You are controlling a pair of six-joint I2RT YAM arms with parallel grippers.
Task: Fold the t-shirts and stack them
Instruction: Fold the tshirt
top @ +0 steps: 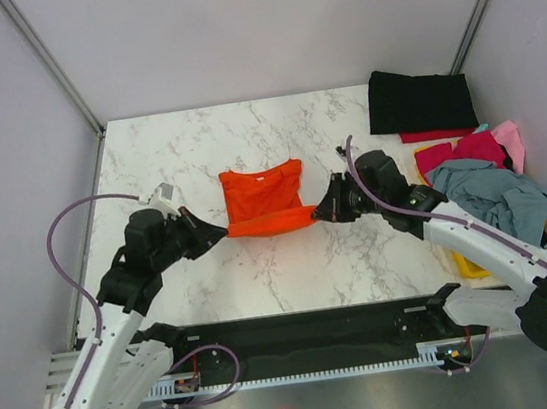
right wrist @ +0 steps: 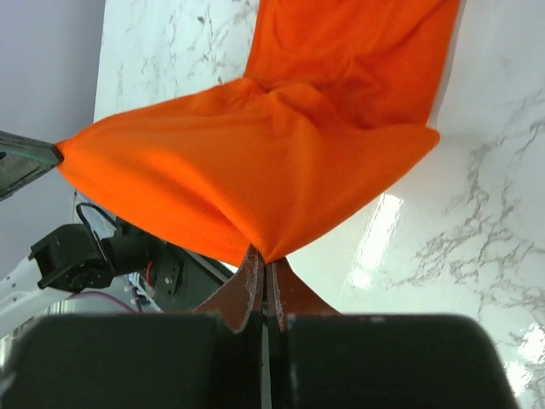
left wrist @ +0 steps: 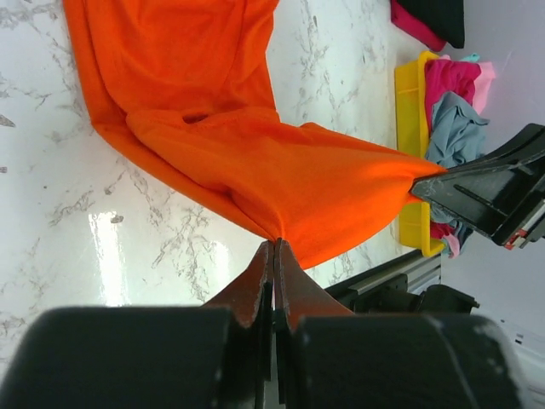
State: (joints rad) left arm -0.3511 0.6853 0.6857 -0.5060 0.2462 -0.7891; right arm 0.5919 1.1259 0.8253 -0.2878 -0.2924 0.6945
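Orange cotton-looking t-shirt (top: 265,198) sits mid-table on the white marble-pattern tabletop (top: 176,157), collar end far from my bases, near hem lifted off the surface. My left gripper (left wrist: 274,247) is pressed together on the left corner of that hem and my right gripper (right wrist: 262,256) is pinched on the right corner, both with cloth bunched to a point at the tips. The held edge runs crosswise, left to right, stretched between the two grippers. The shirt's long axis runs away from me, and the rest of the body lies flat beyond the grippers toward the collar. The next move looks like carrying the hem forward over the body, both arms together, since each is at its own corner. The fabric is soft and matte, sagging in a shallow pouch between the pinches, so uneven travel could skew the fold. A black t-shirt (top: 419,100) lies flat at the far right corner over a red one (top: 436,134). Pink (top: 468,151) and grey-blue (top: 494,191) shirts are heaped in the yellow plastic bin (left wrist: 411,94).
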